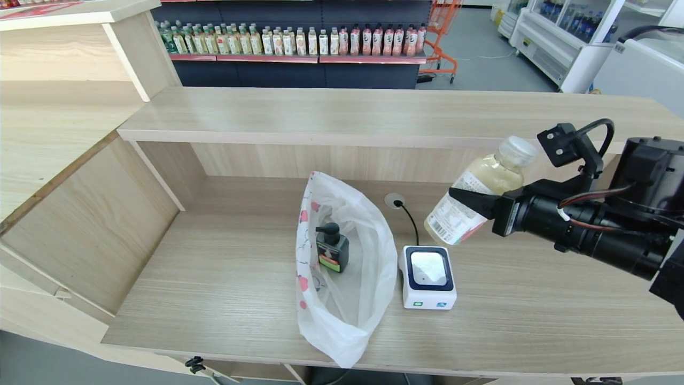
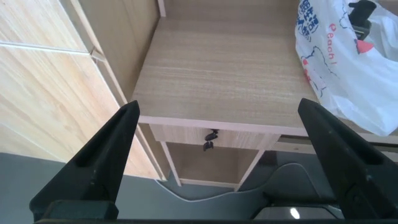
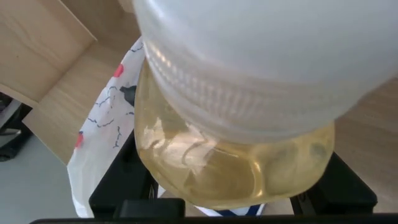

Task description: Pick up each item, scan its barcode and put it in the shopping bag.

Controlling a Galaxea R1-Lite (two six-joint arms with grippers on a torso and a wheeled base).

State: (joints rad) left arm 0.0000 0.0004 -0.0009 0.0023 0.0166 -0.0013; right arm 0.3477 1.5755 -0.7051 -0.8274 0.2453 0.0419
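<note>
wood surface (image 1: 534,321), store shelves (image 1: 299,43) behind. right jaws clamp bottle (image 1: 454,215) tilted by scanner (image 1: 427,275); left jaws spread, empty. risk: barcode angled off window, no read; bottle slips, misses shopping bag (image 1: 370,235).

A clear drink bottle (image 1: 481,195) of pale yellow liquid, white-capped, hangs tilted right of centre, base toward the lower left. Just below it sits the white scanner (image 1: 427,275). At centre the white shopping bag (image 1: 368,235) lies open, a dark pump bottle (image 1: 332,248) inside
</note>
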